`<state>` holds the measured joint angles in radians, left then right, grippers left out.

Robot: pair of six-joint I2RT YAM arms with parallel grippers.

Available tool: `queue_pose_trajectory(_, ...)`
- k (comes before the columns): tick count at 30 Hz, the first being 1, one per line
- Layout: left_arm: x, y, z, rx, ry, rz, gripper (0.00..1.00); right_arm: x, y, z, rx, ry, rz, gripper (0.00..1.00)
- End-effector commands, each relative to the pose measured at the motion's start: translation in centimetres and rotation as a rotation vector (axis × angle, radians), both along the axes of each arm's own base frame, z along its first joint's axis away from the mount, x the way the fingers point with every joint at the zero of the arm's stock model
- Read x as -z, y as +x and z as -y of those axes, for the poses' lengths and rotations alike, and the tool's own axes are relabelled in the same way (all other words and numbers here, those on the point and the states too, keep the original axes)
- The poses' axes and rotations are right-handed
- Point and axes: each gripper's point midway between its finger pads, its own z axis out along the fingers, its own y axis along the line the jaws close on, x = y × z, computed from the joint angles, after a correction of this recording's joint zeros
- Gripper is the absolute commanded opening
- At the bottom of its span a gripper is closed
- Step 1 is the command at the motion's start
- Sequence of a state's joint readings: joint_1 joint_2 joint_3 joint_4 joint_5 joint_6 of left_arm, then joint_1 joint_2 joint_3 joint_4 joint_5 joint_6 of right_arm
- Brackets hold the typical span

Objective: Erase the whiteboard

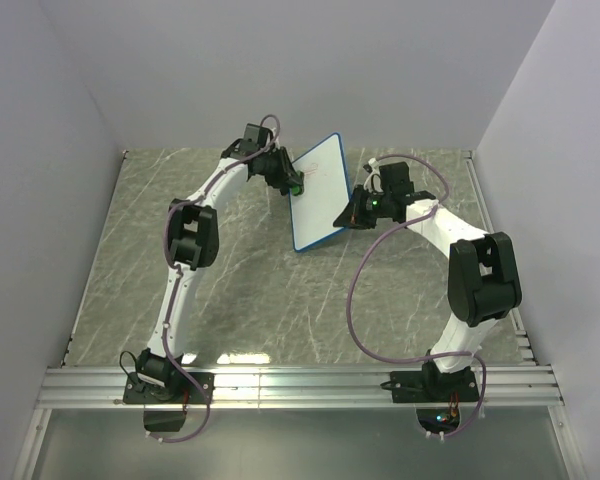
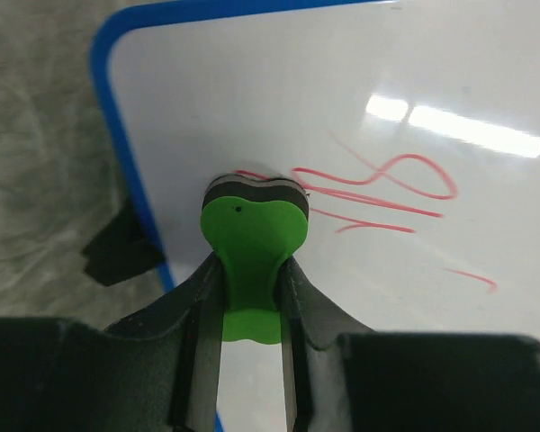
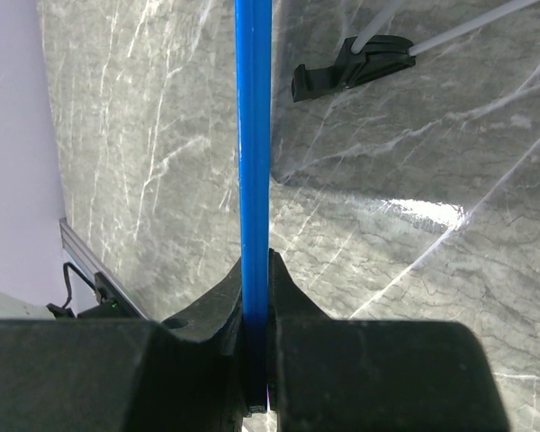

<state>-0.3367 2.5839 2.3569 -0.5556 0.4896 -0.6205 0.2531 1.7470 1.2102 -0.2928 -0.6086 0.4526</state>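
The whiteboard [image 1: 318, 192], white with a blue rim, stands tilted near the table's middle back. Red scribbles [image 2: 378, 193] show on its face in the left wrist view. My left gripper [image 1: 293, 183] is shut on the green bone-shaped eraser [image 2: 252, 247], whose dark pad presses on the board [image 2: 342, 90] at the left end of the scribbles. My right gripper [image 1: 357, 213] is shut on the board's blue rim [image 3: 253, 162] at its right edge, holding it edge-on. A black stand foot [image 3: 351, 67] shows beyond the rim.
The grey marbled table [image 1: 240, 290] is bounded by white walls on three sides. An aluminium rail [image 1: 300, 385] runs along the near edge by the arm bases. Another black stand foot [image 2: 117, 252] sits left of the board.
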Motion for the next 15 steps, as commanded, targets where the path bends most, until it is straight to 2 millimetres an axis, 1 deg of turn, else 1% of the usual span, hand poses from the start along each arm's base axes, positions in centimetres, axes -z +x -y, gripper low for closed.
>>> queue_pose_trajectory(1,8.9,-3.5,-0.2,0.033,0.166,-0.163,0.0,3.6,-6.4,-1.1,-0.177,-0.096,-0.152,0.0)
queue_pose_trajectory(2,9.3,-3.6,-0.1,0.036,0.166,-0.169,0.0,3.8,-6.4,-1.2,-0.18,-0.097,-0.156,0.0)
queue_pose_trajectory(4,9.0,-3.6,0.2,0.048,0.15,-0.161,0.0,3.7,-6.3,-1.3,-0.181,-0.1,-0.155,0.0)
queue_pose_trajectory(6,7.3,-3.4,1.1,0.082,0.105,-0.118,0.0,3.6,-6.2,-1.4,-0.182,-0.102,-0.149,0.0)
queue_pose_trajectory(8,4.9,-3.1,2.6,0.119,0.066,-0.051,0.0,3.7,-6.3,-1.3,-0.184,-0.107,-0.153,0.0)
queue_pose_trajectory(10,2.2,-4.0,4.6,0.207,-0.011,-0.004,0.0,3.6,-6.4,-1.3,-0.189,-0.112,-0.152,0.0)
queue_pose_trajectory(11,-0.1,-4.4,5.6,0.254,-0.055,0.037,0.0,3.7,-6.4,-1.2,-0.185,-0.116,-0.154,0.0)
queue_pose_trajectory(13,-3.7,-5.8,7.7,0.343,-0.137,0.094,0.0,3.6,-6.5,-1.2,-0.19,-0.122,-0.151,0.0)
queue_pose_trajectory(15,-5.8,-6.9,9.0,0.393,-0.183,0.125,0.0,3.6,-6.6,-1.2,-0.193,-0.125,-0.151,0.0)
